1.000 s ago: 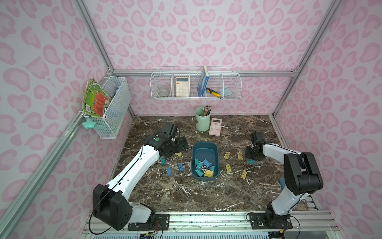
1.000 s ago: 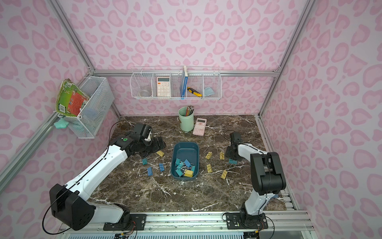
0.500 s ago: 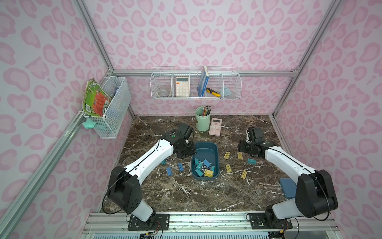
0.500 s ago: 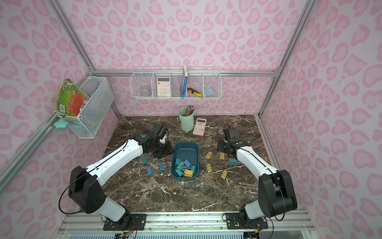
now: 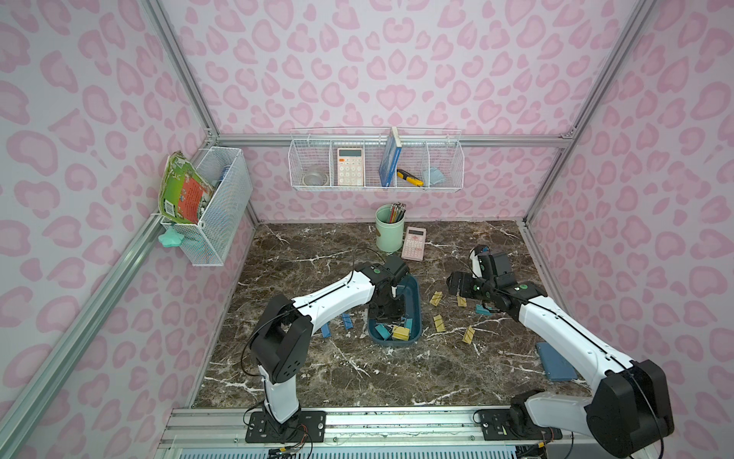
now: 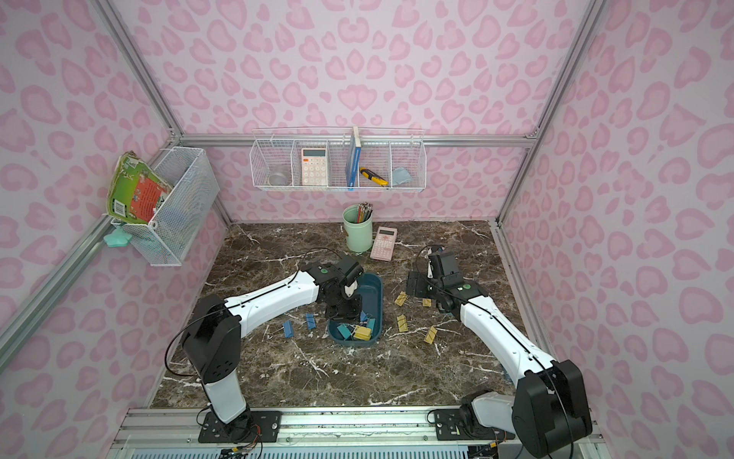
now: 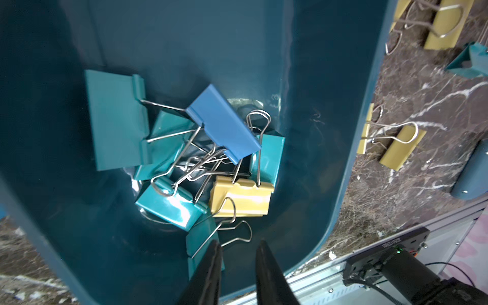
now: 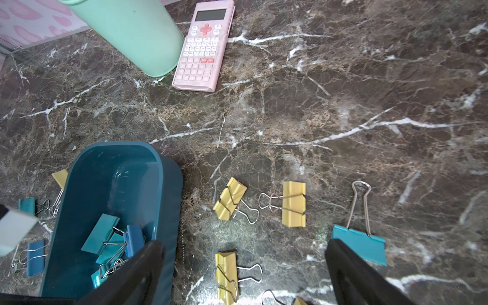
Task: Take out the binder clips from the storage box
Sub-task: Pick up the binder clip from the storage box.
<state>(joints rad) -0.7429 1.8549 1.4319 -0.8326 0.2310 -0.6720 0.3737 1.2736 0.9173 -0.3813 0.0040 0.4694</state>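
In both top views the left arm (image 5: 337,296) covers the middle of the storage box (image 5: 416,308), so from above I see only its near end and right side, and the left jaws are hidden there. In the left wrist view these jaws stand nearly together inside the box, with a narrow gap. One tip lies over a teal clip (image 7: 196,245) and its wire handle; I cannot tell if they pinch it. The right jaws are only a dark block from above. In the right wrist view they are wide apart with nothing between them, above the tabletop (image 8: 290,126) near the box. The lower edge of that view cuts off one yellow clip (image 8: 299,301), and I cannot identify a blurred white shape (image 8: 13,232) at its side. A flat blue thing (image 5: 554,363) lies partly under the right arm (image 5: 564,330).

The box is dark teal, shallow, with rounded corners, and stands mid-tabletop between both arms. The binder clips (image 7: 224,124) inside make a tangled heap at its near end: one blue, one yellow, several teal, with silver handles crossed. More lie outside: yellow clips (image 5: 438,322) on the right side, blue clips (image 5: 347,321) on the left.
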